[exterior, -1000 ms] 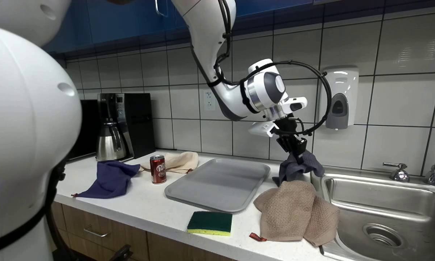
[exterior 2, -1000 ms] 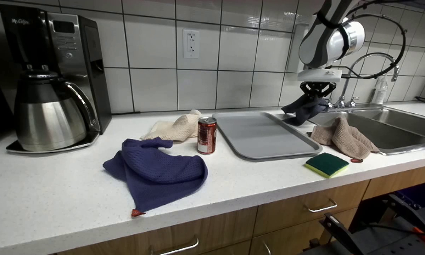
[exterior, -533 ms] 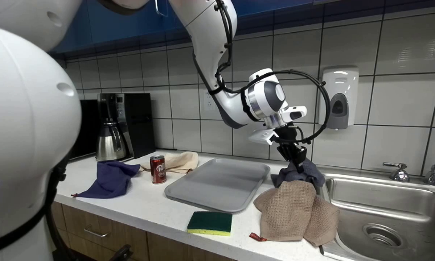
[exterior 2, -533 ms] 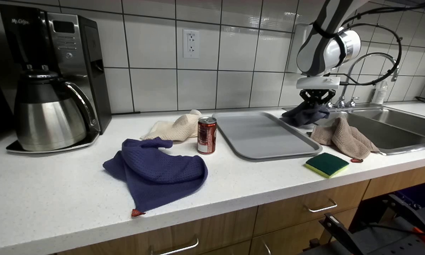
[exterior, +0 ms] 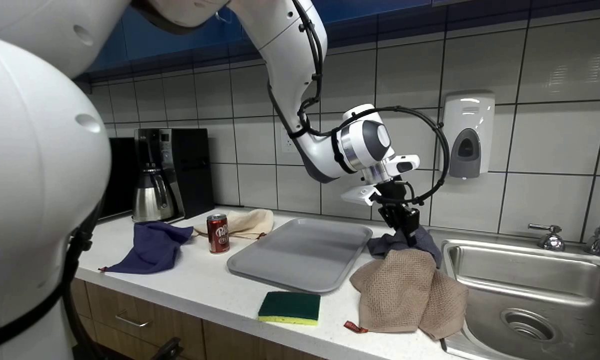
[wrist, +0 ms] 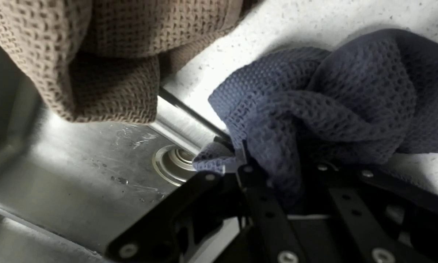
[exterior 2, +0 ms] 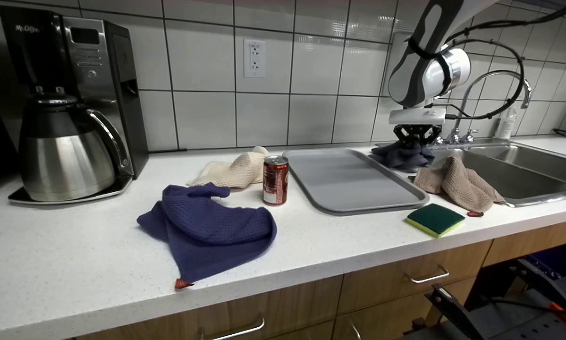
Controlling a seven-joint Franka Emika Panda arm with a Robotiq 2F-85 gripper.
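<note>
Seeing one gripper (wrist: 277,155) dropped lower since a second ago, and with it one grey-blue cloth (wrist: 354,106), now slumped on the counter (exterior 2: 75,255) between tray and sink (exterior: 520,292). Straddling a fold of that cloth with the jaws slightly apart; can't tell whether clenched or let go. Moving outward, just beside it, to one tan cloth (exterior: 405,290) lapping over the sink's edge. Then on to one sponge (exterior: 289,306), green over yellow, near the tray, and one red can (exterior 2: 275,181), upright in front of one cream cloth (exterior 2: 238,170). Adding one navy cloth (exterior 2: 212,231) beyond, and counting four cloths in all. Getting from the wrist view that fold tucked between the jaws and a tip of cloth reaching over the sink's edge. Picking out blue cupboards (exterior: 179,35) and the front of one soap dispenser (exterior: 470,135) only in an exterior view; making out two basins and a bottle (exterior 2: 507,123) beside the faucet (exterior 2: 500,72) in an exterior view. Underneath, white speckled worktop over wooden drawers (exterior 2: 391,278). Far back, one coffee maker (exterior 2: 105,89) with steel carafe (exterior 2: 68,160), one outlet (exterior 2: 254,58), pale tiles (exterior 2: 198,56) with dark joints.
</note>
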